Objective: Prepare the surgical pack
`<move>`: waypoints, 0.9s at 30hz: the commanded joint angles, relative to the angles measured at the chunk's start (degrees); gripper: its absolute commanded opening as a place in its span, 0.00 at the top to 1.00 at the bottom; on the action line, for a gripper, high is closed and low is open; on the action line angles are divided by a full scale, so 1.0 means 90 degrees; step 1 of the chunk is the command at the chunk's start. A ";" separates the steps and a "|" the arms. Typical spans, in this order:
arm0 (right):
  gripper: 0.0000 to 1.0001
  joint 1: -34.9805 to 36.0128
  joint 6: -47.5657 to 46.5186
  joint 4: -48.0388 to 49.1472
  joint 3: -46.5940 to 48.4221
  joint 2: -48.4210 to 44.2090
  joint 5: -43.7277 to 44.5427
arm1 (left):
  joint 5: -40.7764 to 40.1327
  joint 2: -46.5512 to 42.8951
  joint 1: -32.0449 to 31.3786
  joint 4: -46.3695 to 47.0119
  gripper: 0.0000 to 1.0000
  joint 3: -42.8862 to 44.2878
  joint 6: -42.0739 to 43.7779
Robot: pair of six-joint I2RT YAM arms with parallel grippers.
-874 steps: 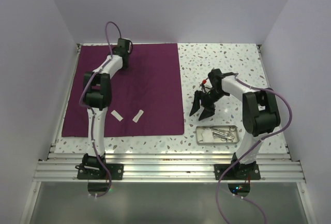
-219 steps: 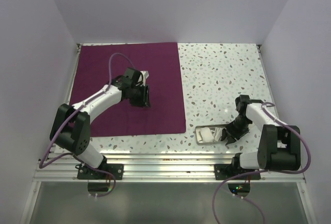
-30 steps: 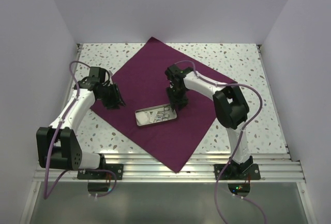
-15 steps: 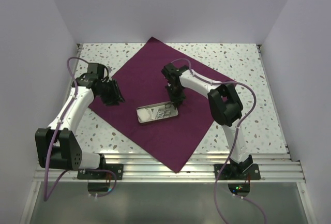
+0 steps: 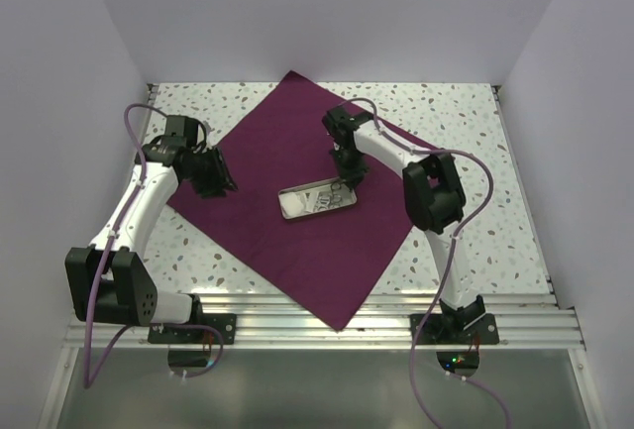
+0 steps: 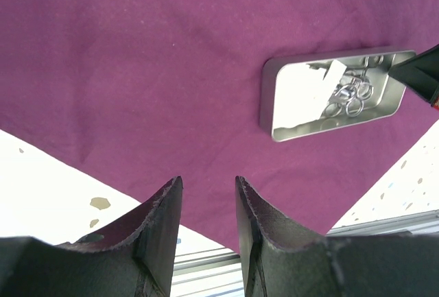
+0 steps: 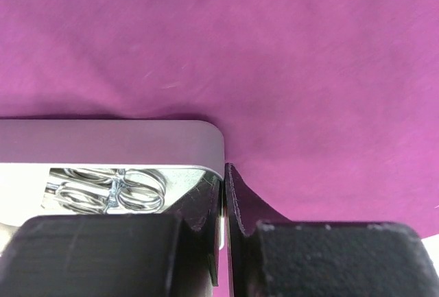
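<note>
Purple cloth (image 5: pixel 287 251): one, large, spread flat on the speckled table (image 5: pixel 466 152) and turned so that it lies as a diamond, one corner toward the far wall and one toward the near edge; a few soft creases show in the left wrist view (image 6: pixel 171 70). Steel tray (image 5: pixel 283 203): one, small, shallow, with rounded corners, on the cloth near its middle, its long side running left to right. Ring-handled instruments (image 6: pixel 350 94): silver, lying inside the tray with their finger loops bunched at the right end; the loops also show close up in the right wrist view (image 7: pixel 110 191). White pad (image 6: pixel 333 72): what looks like one large pale piece in the tray's left end, with a smaller one between it and the loops, though glare off the steel makes it hard to be sure. Right claw (image 5: pixel 349 179): at the tray's right end, pinched tight on the tray's end wall close to its far corner (image 7: pixel 224 173), one finger inside the tray and the other outside against the cloth (image 7: pixel 274 50). Left claw (image 5: pixel 216 183): over the cloth's left corner, well apart from the tray; its fingers stand about a third of the way apart (image 6: pixel 208 184) with nothing between them, only cloth and a strip of bare table seen past them.
</note>
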 commanded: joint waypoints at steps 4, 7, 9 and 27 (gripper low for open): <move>1.00 -0.0070 -0.0236 -0.0198 0.0764 0.0447 0.0195 | -0.0091 -0.0070 0.0001 -0.0267 0.59 0.0216 -0.0138; 1.00 -0.0090 -0.0217 -0.0209 0.1038 0.0643 0.0205 | -0.0120 -0.0099 -0.0008 -0.0326 0.60 0.0216 -0.0128; 1.00 -0.0090 -0.0207 -0.0238 0.1224 0.0731 0.0234 | -0.0130 -0.0109 -0.0008 -0.0355 0.59 0.0206 -0.0118; 1.00 -0.0100 -0.0119 -0.0335 0.1576 0.0947 0.0117 | -0.0101 -0.0089 -0.0008 -0.0219 0.59 -0.0058 -0.0040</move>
